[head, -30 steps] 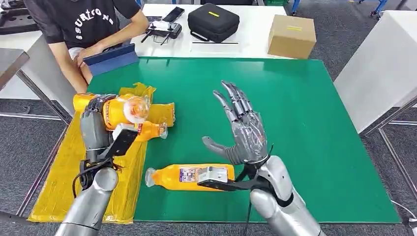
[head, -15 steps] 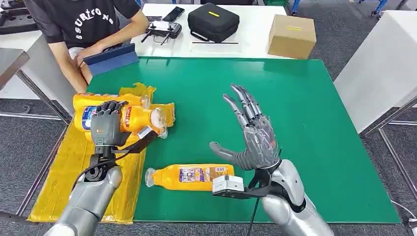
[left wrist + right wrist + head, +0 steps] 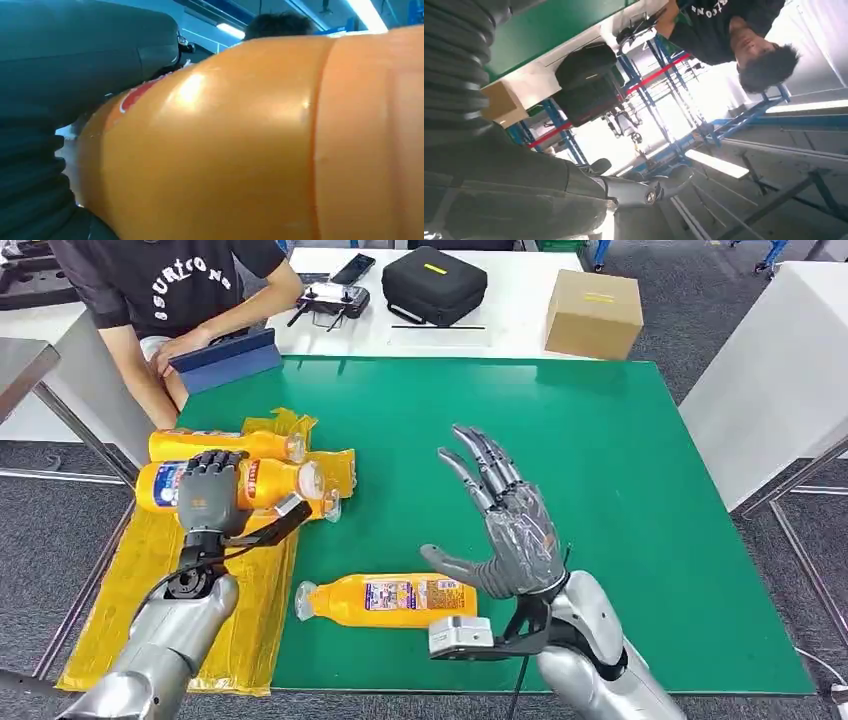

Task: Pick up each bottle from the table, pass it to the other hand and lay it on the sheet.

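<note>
My left hand [image 3: 208,490] grips an orange bottle [image 3: 272,480] lying sideways just above the yellow sheet [image 3: 130,595] at the table's left edge; the same orange bottle [image 3: 260,145] bulks large in the left wrist view beside my left hand [image 3: 60,75]. A second orange bottle [image 3: 225,444] lies on the sheet just behind it. A third orange bottle [image 3: 385,600] lies on the green table [image 3: 620,470] near the front edge. My right hand [image 3: 505,520] hovers open, fingers spread upward, right of and above that third bottle. In the right wrist view my right hand [image 3: 524,195] holds nothing.
A person [image 3: 170,290] sits at the far left corner with a blue tablet case [image 3: 225,358]. On the white table behind stand a black case [image 3: 433,282], a cardboard box [image 3: 593,312] and a controller [image 3: 330,302]. A white table [image 3: 780,370] flanks the right side.
My left hand has turned the bottle from raised and tilted to lying sideways and lowered it toward the sheet. My right hand has drawn back a little, still open.
</note>
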`<state>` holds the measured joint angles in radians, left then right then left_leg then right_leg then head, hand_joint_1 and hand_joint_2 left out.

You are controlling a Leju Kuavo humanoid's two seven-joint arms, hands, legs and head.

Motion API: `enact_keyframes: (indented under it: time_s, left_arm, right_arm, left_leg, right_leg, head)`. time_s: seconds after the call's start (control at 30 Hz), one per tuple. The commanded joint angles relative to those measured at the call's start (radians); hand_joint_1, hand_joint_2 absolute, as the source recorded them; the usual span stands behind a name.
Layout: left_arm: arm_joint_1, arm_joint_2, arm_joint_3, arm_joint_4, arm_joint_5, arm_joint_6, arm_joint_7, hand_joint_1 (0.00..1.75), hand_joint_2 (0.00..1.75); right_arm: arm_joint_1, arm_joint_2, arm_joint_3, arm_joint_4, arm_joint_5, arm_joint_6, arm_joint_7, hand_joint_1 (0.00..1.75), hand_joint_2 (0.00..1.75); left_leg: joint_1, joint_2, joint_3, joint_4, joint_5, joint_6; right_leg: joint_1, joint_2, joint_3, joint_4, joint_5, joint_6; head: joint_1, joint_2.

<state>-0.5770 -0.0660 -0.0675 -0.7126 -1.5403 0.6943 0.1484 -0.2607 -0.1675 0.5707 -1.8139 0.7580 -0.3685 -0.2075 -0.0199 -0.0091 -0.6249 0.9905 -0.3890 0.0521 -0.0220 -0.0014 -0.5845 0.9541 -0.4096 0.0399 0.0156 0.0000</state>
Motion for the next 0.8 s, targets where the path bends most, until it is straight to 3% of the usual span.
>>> enact_keyframes:
  time_s: [0.03, 0.4, 0.8]
  left_arm:
    - [-0.078, -0.003, 0.080, 0.129, 0.087, 0.004, -0.068, 0.00, 1.75]
    - [-0.045, -0.028, 0.179, 0.149, 0.286, 0.004, -0.254, 0.00, 1.75]
    - [-0.011, -0.051, 0.224, 0.150, 0.384, 0.004, -0.332, 0.00, 1.75]
  right_arm:
    - [-0.042, -0.042, 0.049, 0.066, -0.032, 0.022, -0.012, 0.00, 1.75]
    - [-0.083, -0.054, 0.094, 0.131, -0.059, 0.157, 0.019, 0.00, 1.75]
    - [-0.079, -0.055, 0.114, 0.194, -0.133, 0.251, 0.030, 0.00, 1.75]
  left_leg:
    - [0.001, 0.001, 0.002, 0.000, -0.001, -0.003]
    - [0.001, 0.002, 0.005, 0.000, -0.002, -0.003]
    - [0.001, 0.001, 0.004, 0.000, -0.002, -0.003]
  right_leg:
    - [0.001, 0.001, 0.003, -0.001, -0.001, -0.002]
    - [0.001, 0.002, 0.005, -0.001, -0.001, -0.002]
    - [0.001, 0.001, 0.005, -0.001, -0.001, -0.002]
  head:
    - [0.000, 0.000]
    - [0.000, 0.000]
    - [0.000, 0.000]
